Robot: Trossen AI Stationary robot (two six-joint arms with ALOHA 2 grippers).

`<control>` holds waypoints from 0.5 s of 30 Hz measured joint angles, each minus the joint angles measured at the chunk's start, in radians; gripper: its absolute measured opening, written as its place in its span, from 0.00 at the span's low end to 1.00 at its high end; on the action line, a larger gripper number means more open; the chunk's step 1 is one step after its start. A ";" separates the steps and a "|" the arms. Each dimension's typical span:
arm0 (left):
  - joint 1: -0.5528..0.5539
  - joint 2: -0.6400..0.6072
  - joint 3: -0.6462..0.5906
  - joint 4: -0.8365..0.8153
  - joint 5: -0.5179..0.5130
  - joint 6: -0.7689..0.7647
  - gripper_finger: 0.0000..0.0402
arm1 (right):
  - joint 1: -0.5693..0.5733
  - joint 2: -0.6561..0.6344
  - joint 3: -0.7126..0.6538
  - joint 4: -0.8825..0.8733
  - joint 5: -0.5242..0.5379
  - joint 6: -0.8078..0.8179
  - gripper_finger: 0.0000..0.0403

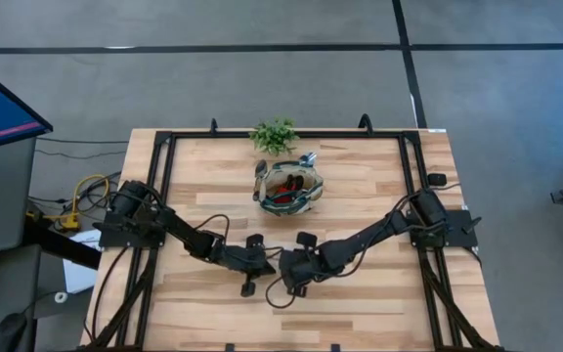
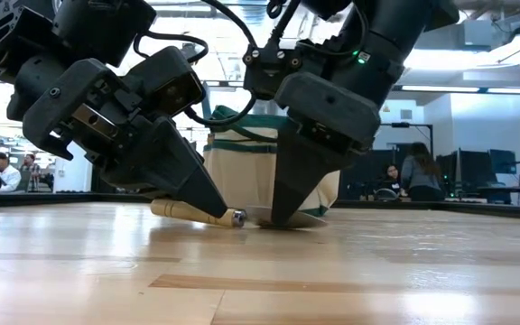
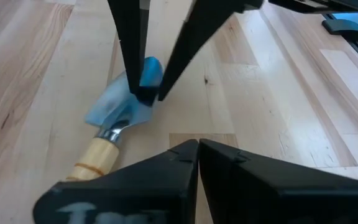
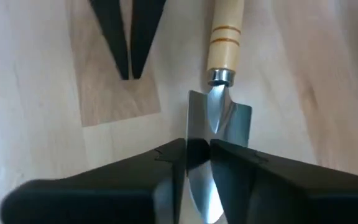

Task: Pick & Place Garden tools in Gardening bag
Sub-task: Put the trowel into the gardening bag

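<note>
On the wooden table [image 1: 379,293], we are about to pinch a trowel by its blade.
Our right gripper [image 4: 196,160] is closing on the trowel [image 4: 219,118]; our left gripper [image 3: 197,148], closed and empty, waits beside. The thin blade could slip before the gardening bag [image 1: 291,188].

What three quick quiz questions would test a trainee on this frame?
1. True or false: the right gripper is shut on the blade of the silver metal trowel with the light wooden handle.
2. Where does the tan fabric gardening bag with dark green trim stand? A) next to the leafy green plant; B) on the floor beside the table; C) in the left gripper.
3. What does the left gripper hold?
Key: 1 false, it is still closing; 2 A; 3 nothing, it is shut and empty, close to the trowel.
</note>
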 joint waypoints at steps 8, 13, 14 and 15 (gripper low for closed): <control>0.000 -0.001 0.000 0.004 -0.003 0.003 0.01 | -0.001 -0.007 0.003 -0.004 0.044 -0.001 0.02; -0.001 -0.004 0.001 0.005 -0.001 0.005 0.01 | 0.002 -0.006 0.039 -0.109 0.043 0.015 0.01; -0.002 -0.012 0.001 0.000 0.000 0.004 0.01 | 0.006 -0.005 0.056 -0.151 0.043 0.017 0.00; -0.004 -0.019 0.001 0.003 0.001 0.004 0.01 | 0.010 -0.003 0.075 -0.196 0.044 0.018 0.00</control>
